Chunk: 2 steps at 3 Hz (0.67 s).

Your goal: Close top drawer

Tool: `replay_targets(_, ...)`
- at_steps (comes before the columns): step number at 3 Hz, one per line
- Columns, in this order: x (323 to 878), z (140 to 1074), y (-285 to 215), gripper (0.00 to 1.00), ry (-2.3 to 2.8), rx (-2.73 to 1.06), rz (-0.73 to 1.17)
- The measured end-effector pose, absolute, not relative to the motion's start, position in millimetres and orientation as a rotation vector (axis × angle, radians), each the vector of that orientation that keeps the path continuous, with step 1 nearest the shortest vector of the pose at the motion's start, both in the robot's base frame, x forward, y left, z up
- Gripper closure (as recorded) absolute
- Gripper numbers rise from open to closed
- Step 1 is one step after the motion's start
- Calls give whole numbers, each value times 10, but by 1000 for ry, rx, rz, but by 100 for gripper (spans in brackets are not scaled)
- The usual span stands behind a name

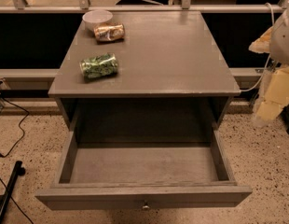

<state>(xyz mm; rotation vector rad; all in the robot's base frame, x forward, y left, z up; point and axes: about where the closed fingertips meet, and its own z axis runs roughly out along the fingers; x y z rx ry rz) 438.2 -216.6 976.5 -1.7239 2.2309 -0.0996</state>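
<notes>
The top drawer (144, 164) of the grey-brown cabinet is pulled far out towards me. Its shallow box is empty. Its flat front panel (88, 199) runs along the bottom of the view, with a small round metal knob (145, 205) at its centre. My arm with the gripper (274, 90) hangs at the right edge of the view, beside the cabinet's right side. It is off to the right of the drawer and does not touch it. The lower drawer fronts are hidden below the open drawer.
On the cabinet top (163, 55) stand a white bowl (97, 18), a brown can and a green can, each lying on its side (99, 66). Black cables (14, 134) and a dark stand leg (7, 190) lie on the speckled floor at left. A railing runs behind.
</notes>
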Motion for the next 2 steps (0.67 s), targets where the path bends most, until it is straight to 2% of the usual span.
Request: replay_targets(2, 4409, 9568, -2120, 0, 2251, -1712, -100)
